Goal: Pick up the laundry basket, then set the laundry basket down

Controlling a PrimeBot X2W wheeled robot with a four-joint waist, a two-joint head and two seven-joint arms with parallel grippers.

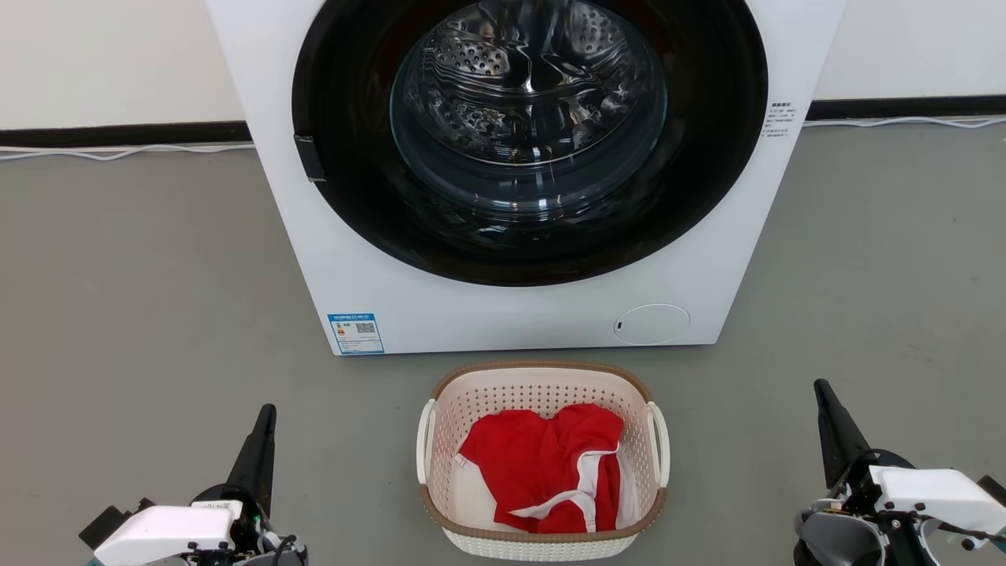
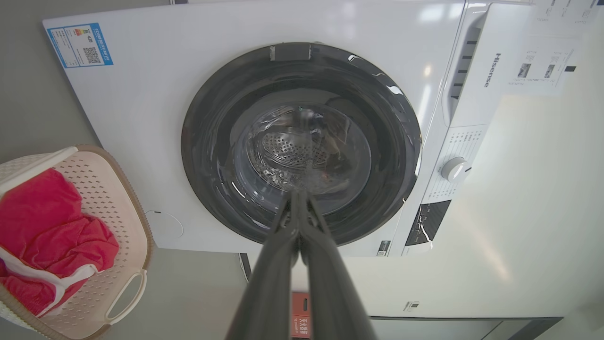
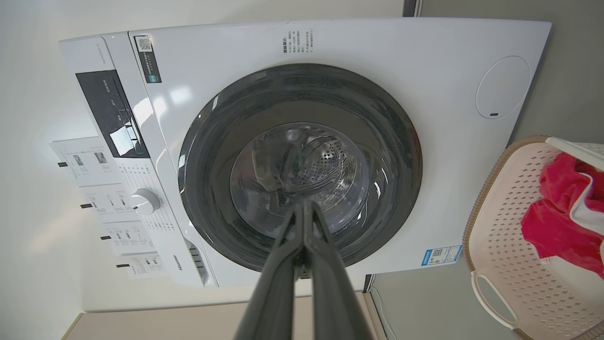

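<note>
From my console I saw a grey floor [image 1: 118, 275] running back to a pale wall [image 1: 118, 55] edged by a black skirting strip [image 1: 118, 134], with a white cable [image 1: 118, 152] lying along its foot. A white front-loading washing machine [image 1: 487, 322] stood before that wall, its round dark door [image 1: 346, 196] shut. Soft glare lay on its glossy front.

The basket [image 1: 541, 366] stands upright on the grey floor [image 1: 157, 314], just before the washer [image 1: 487, 314] and apart from it. It is small, cream-white and rounded-rectangular, with perforated walls and a brown woven-look rim. A white handle [image 1: 425, 440] sits on each side, and inside lies a crumpled red garment [image 1: 542, 464] with white trim.
</note>
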